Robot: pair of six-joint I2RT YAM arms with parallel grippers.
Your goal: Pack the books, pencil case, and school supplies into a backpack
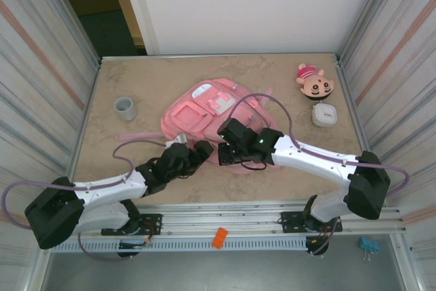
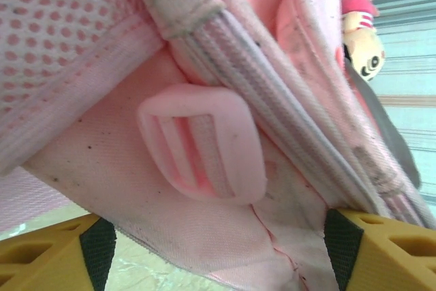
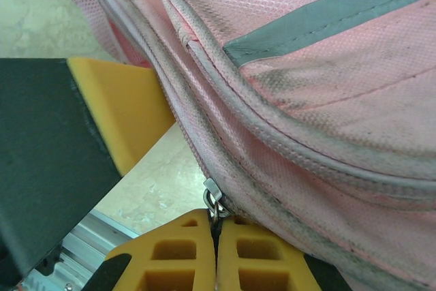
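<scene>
Left gripper: fingers spread wide, backpack fabric and strap buckle lying between them.
Right gripper: fingers pressed together, pinching the zip pull.

The left arm reaches from its base up and to the right, low over the table, and ends at the near left edge of the backpack. The left gripper stands with its yellow fingers wide apart, and the backpack's fabric lies between them. The right arm stretches leftward from its base, wrist tilted steeply down, to the backpack's near edge. The right gripper has its jaws pressed together, pinching the zip pull at the backpack's seam. The two grippers sit close together there.
</scene>
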